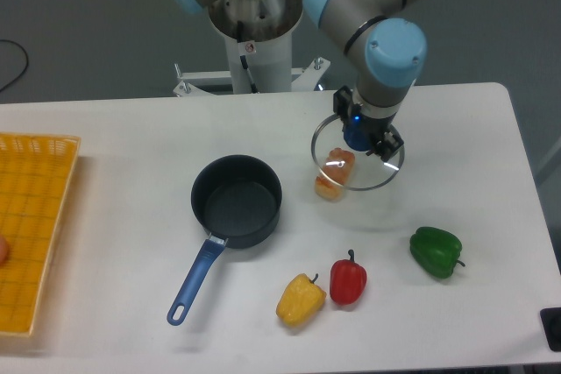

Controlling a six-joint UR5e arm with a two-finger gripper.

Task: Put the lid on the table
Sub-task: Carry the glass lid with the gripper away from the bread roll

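The lid (377,172) is a clear glass disc with a thin metal rim and a dark blue knob. My gripper (359,136) is shut on the knob and holds the lid a little above the white table (456,129), right of the pot. Through the glass I see an orange bread-like piece (336,172) lying under the lid's left part. The dark open saucepan (237,201) with a blue handle stands left of the lid, uncovered.
A yellow pepper (301,299), a red pepper (348,281) and a green pepper (436,251) lie toward the front. A yellow-orange grid tray (31,225) sits at the left edge. The arm's base (254,32) stands at the back.
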